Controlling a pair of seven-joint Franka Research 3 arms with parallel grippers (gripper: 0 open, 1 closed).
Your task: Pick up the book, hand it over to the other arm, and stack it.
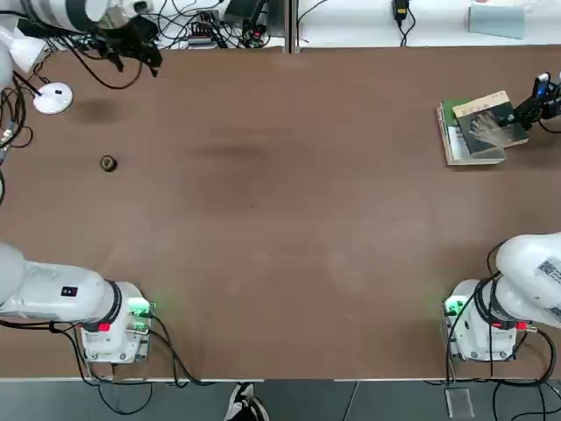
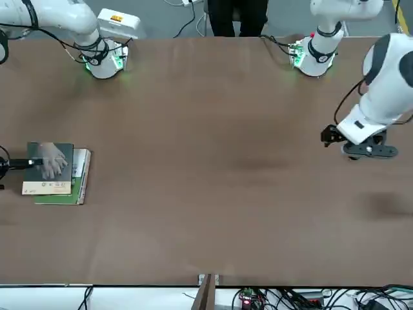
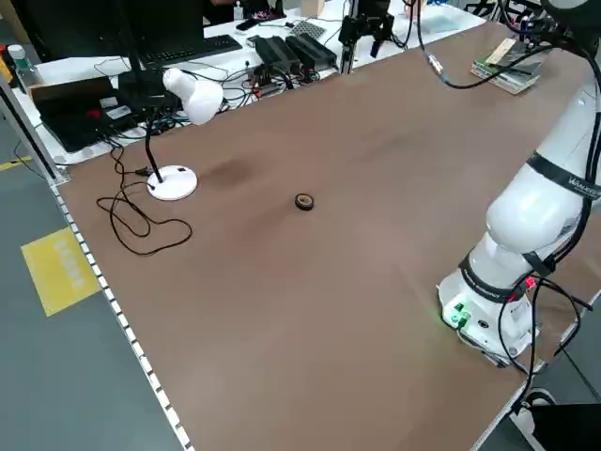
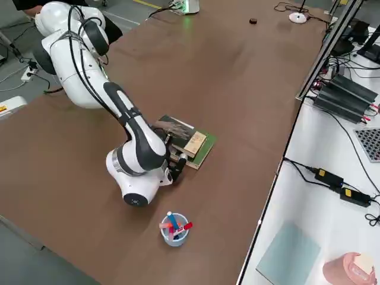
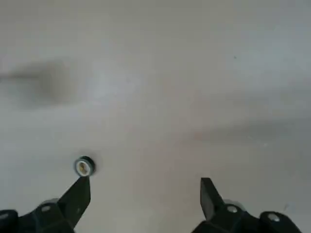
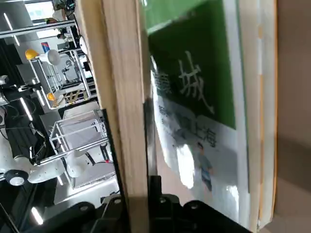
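Two books: stacked at the upper right of the top view, near the table's [image 1: 280, 219] right edge.
Book [image 1: 487, 123]: thin, dark cover with a pale hand picture and tan band; it sits askew on the green-and-white book [image 1: 456, 140], overhanging it towards the frame's right edge.
Right gripper [image 1: 531, 104]: at the book's right edge, fingers closed on that edge; the right wrist view shows the book's edge clamped between them.
Left gripper [image 5: 146, 191]: upper left of the top view, above the table, fingers spread wide and holding nothing.
Small round object [image 1: 108, 163]: left part of the top view, alone on the table.
Desk lamp [image 1: 51, 97]: white, upper left corner.
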